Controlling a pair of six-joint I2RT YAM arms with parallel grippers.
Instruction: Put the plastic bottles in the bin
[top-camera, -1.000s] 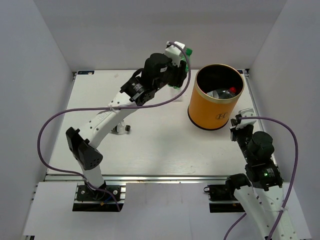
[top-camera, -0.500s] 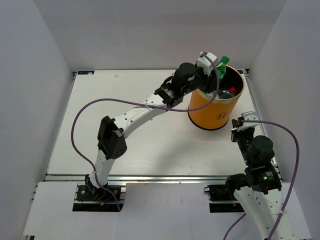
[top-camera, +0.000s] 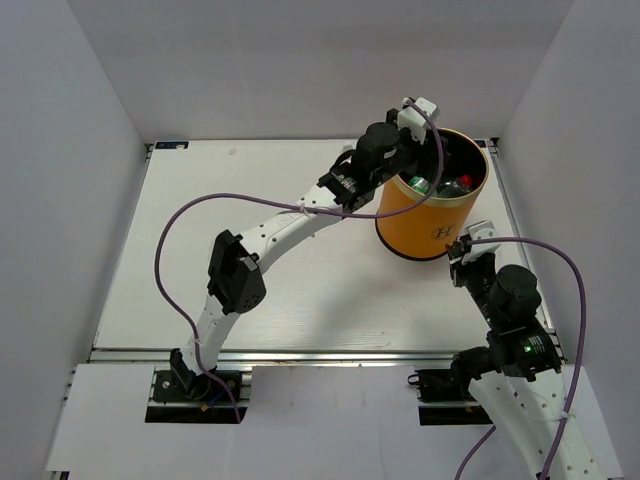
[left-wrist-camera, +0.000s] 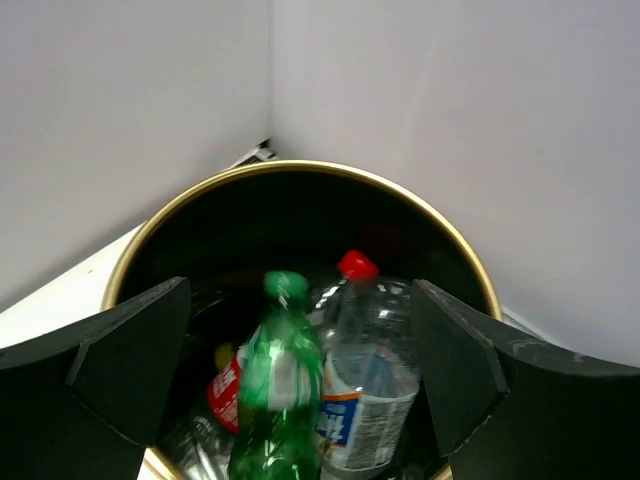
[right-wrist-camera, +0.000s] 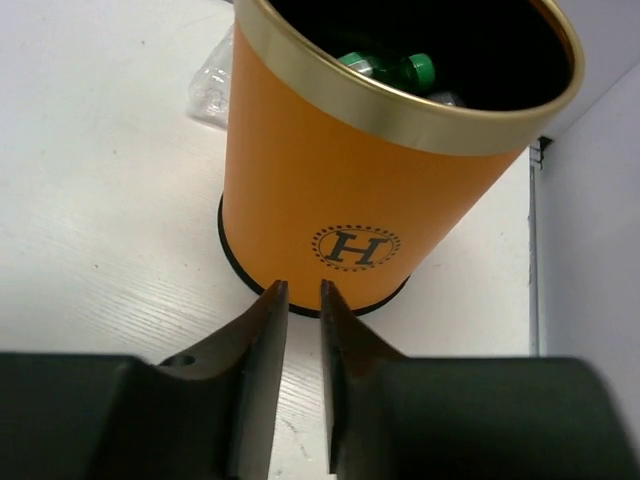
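The orange bin stands at the table's back right. My left gripper hangs over its mouth, jaws wide open. In the left wrist view a blurred green bottle drops free between the spread fingers, touching neither. Inside the bin lie a clear red-capped bottle with a blue label, a red-labelled bottle and a yellow cap. My right gripper hovers well above the table before the bin, its jaws slightly apart and empty. A clear plastic bottle lies on the table behind the bin's left side.
White walls close in the table at the back and on both sides. The right wall runs close beside the bin. Purple cables loop off both arms. The left arm stretches diagonally across the table's middle.
The left arm swung right from the table's back to above the bin and let go of the green bottle, which now falls inside. The right gripper's jaws parted slightly and it edged toward the bin.
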